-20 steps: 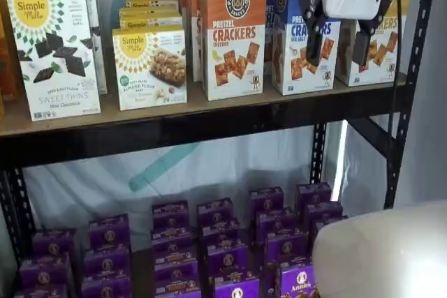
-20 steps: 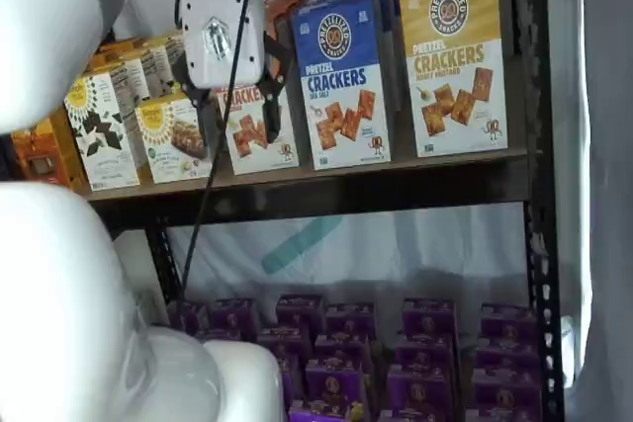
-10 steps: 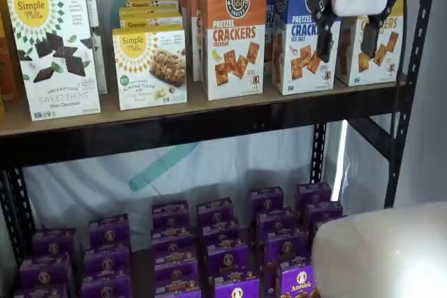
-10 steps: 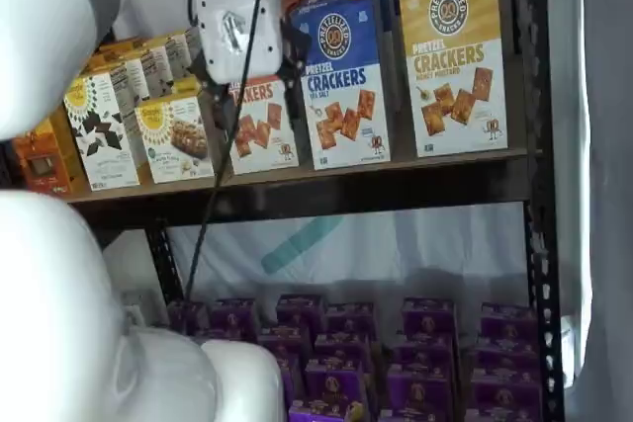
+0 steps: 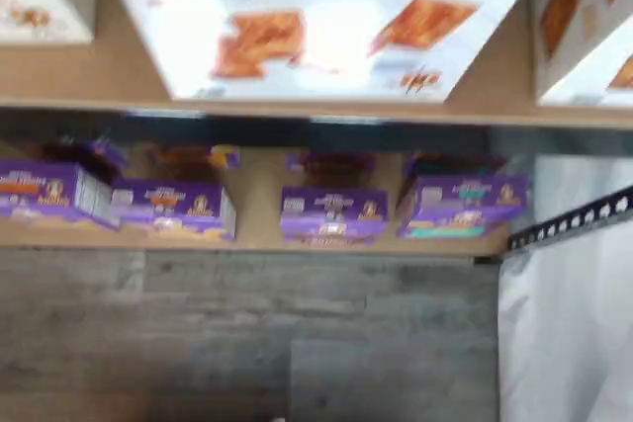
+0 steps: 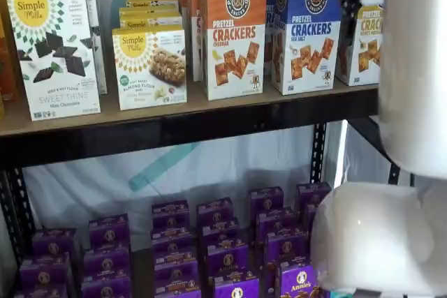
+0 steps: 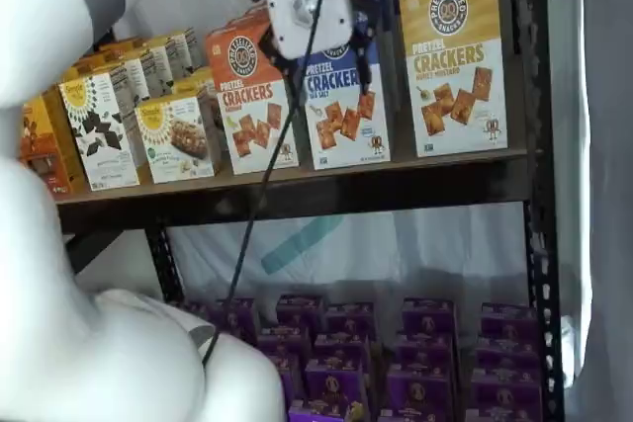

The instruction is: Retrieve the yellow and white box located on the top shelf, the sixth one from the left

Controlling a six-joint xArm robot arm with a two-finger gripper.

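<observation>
The yellow and white box stands upright at the right end of the top shelf, with no box to its right. My gripper hangs in front of the blue sea salt box, one box to the left of it. Its black fingers stand apart with nothing between them, so it is open. In a shelf view the arm's white link covers the right part of the yellow and white box. The wrist view looks down on the blue-lettered box and the shelf's front edge.
An orange cheddar box and white Simple Mills boxes fill the shelf further left. Small purple boxes sit on the lower level. A black rack post stands just right of the yellow and white box. A cable hangs from the gripper.
My gripper has moved right along the top shelf, from in front of the orange box to in front of the blue box, and slightly up. Its fingers stay apart.
</observation>
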